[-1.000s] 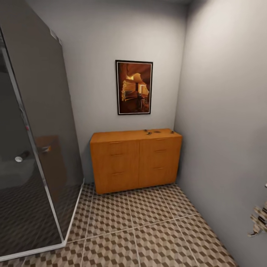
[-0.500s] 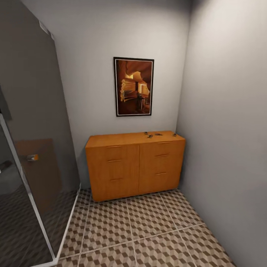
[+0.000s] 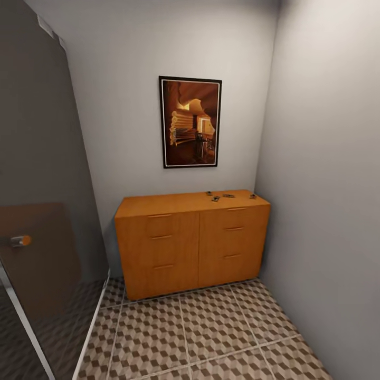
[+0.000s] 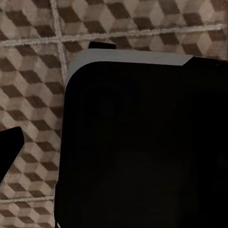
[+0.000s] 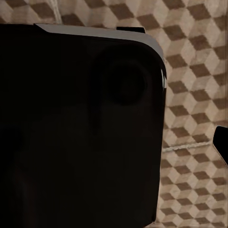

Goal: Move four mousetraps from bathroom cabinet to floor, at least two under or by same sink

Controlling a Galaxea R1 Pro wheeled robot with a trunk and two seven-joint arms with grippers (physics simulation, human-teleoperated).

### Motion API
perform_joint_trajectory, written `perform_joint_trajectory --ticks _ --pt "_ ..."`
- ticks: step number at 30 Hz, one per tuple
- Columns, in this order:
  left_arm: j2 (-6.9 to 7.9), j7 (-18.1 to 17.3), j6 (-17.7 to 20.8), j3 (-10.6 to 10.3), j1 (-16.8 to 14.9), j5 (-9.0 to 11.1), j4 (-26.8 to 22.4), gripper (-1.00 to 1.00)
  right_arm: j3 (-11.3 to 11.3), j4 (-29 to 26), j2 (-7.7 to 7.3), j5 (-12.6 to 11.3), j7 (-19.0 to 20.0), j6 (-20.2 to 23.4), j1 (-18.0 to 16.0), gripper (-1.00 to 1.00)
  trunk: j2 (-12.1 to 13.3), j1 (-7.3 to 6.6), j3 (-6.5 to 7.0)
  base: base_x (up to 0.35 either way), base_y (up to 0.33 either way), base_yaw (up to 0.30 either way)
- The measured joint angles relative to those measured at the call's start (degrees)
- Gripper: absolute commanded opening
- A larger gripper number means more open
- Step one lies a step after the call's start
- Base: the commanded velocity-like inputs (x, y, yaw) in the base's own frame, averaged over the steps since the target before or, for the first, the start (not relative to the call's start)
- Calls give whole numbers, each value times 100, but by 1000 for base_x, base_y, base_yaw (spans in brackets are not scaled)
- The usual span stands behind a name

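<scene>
Closer now, the camera has advanced; glass shower wall (image 3: 37,211) at left, then the cabinet (image 3: 192,243) under a picture (image 3: 190,122), four mousetraps (image 3: 228,196) on its top's right half. Neither gripper's state can be told; each wrist view looks over floor (image 4: 28,71).

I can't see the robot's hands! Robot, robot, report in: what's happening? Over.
Pincers out of the head view. Mousetraps lying on top of the cabinet, near its right end. Tiled floor between here and cabinet, nothing on it. Over.

The whole head view has been shifted: the cabinet (image 3: 192,243) is seen nearer, the shower glass (image 3: 37,211) pushed further off left. Camera's moved, nothing else.
</scene>
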Motion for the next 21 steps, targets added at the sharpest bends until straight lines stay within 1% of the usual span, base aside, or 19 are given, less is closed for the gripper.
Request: perform_joint_trajectory --ticks 21 --pt "0 0 2 -1 0 0 0 100 8 -1 -1 20 0 -3 0 100 0 0 0 322 0 0"
